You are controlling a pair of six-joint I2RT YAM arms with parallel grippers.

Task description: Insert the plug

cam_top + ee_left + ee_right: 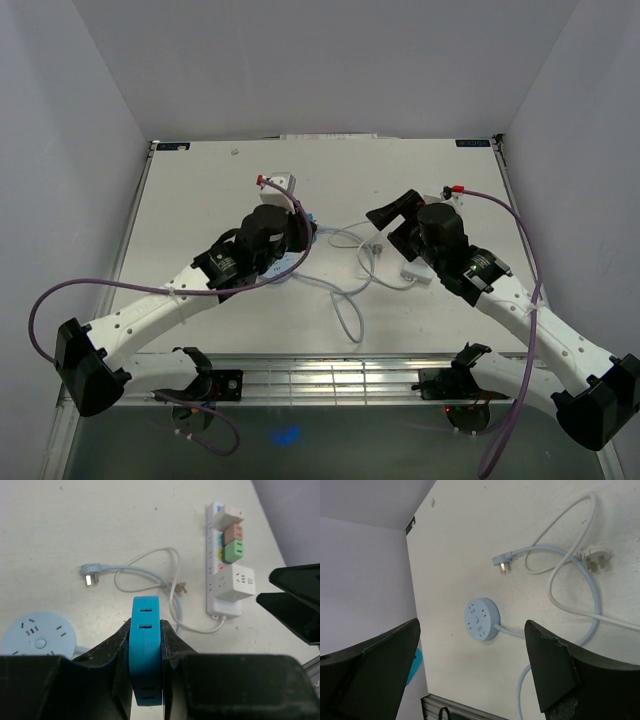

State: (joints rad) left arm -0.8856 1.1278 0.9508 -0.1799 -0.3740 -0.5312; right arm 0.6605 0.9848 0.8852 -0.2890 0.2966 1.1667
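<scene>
Left wrist view: the left end effector [146, 655] is clamped on a blue socket block [145, 630]. The right end effector [471, 635] gapes wide, empty. The pale-blue plug [90, 575] lies loose on the surface [50, 530]; best to grip it squarely behind the prongs, then align with the slots.

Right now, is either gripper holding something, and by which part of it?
The left gripper grips the blue socket adapter by its two opposite side faces. The right gripper is open, holding nothing.
</scene>
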